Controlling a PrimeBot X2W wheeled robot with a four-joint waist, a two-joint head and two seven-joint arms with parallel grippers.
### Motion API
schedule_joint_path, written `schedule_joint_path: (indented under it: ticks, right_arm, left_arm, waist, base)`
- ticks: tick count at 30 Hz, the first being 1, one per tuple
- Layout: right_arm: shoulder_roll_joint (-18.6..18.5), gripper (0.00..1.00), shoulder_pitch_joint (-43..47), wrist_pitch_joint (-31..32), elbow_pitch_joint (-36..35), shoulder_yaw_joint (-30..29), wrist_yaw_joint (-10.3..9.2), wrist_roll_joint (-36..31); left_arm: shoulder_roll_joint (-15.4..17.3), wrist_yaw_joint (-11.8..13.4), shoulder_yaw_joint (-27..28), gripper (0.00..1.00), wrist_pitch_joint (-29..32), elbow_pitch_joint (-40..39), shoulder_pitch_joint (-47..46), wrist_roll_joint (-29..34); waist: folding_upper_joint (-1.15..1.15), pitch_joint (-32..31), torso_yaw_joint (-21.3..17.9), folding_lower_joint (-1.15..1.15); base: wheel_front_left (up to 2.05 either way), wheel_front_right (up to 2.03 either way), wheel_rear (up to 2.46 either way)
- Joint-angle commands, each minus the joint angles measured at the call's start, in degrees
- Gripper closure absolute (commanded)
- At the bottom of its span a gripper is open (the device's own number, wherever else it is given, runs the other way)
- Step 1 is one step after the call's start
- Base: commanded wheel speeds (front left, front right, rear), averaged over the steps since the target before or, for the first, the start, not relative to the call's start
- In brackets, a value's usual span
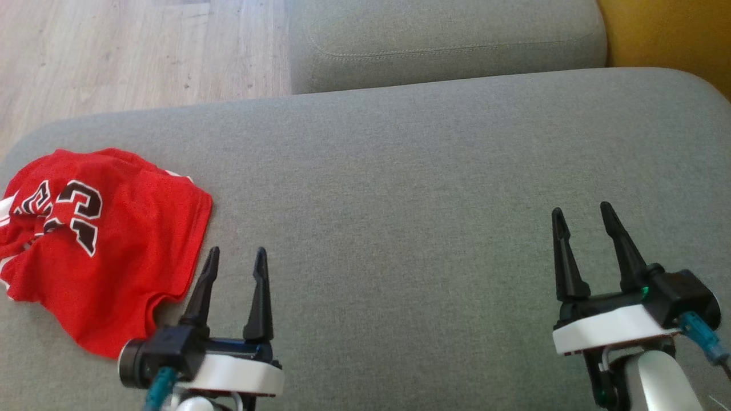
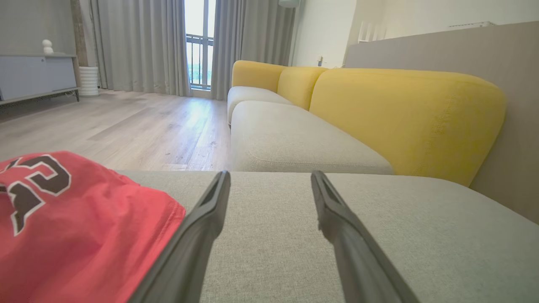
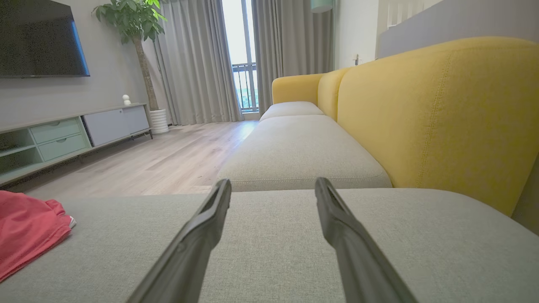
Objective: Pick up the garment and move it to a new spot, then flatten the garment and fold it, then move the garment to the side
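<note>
I see the garment [image 1: 103, 240] crumpled just left of my left gripper [image 1: 235, 260], well apart from my right gripper [image 1: 582, 220]. Both are released, holding nothing. I'd reach with the left.

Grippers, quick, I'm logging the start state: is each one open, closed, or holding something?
Left gripper: open, holding nothing.
Right gripper: open, holding nothing.

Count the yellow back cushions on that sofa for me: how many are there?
3, seen in the left wrist view: a large cushion nearest, a smaller cushion behind it, and the farthest cushion near the window. Others may be hidden beyond the frame.
</note>
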Motion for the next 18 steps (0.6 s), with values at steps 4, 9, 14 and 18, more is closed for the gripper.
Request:
schedule_joint_path:
  ticks: [4, 9, 14, 18]
  right_arm:
    - [-0.4, 0.0, -2.7, -1.5, -2.7, 1.6, -0.04, -4.3]
    - [-0.4, 0.0, -2.9, -2.3, -3.2, 2.1, -0.04, -8.3]
    - [-0.5, 0.0, -2.8, -3.2, -4.1, 2.2, -0.04, -10.4]
    - [-0.5, 0.0, -2.5, -3.8, -4.4, 2.2, -0.04, -9.1]
  left_arm:
    - [1.5, 2.0, -0.3, 0.0, -1.4, -2.9, -3.6, 3.8]
    - [3.3, 3.0, -3.6, 0.0, -2.2, -2.5, -4.2, 8.1]
    - [4.1, 5.3, -6.5, 0.0, -3.1, -2.5, -5.0, 11.6]
    - [2.4, 5.4, -4.5, 0.0, -3.8, -4.8, -4.1, 9.0]
  waist:
    - [0.0, 0.0, -0.2, 0.0]
    - [0.0, -0.1, -0.3, 0.0]
    - [0.0, -0.2, -0.2, 0.0]
    - [0.0, -0.3, 0.0, 0.0]
  base:
    - [0.0, 0.0, 0.0]
    - [0.0, 0.0, 0.0]
    - [0.0, 0.0, 0.0]
    - [0.0, 0.0, 0.0]
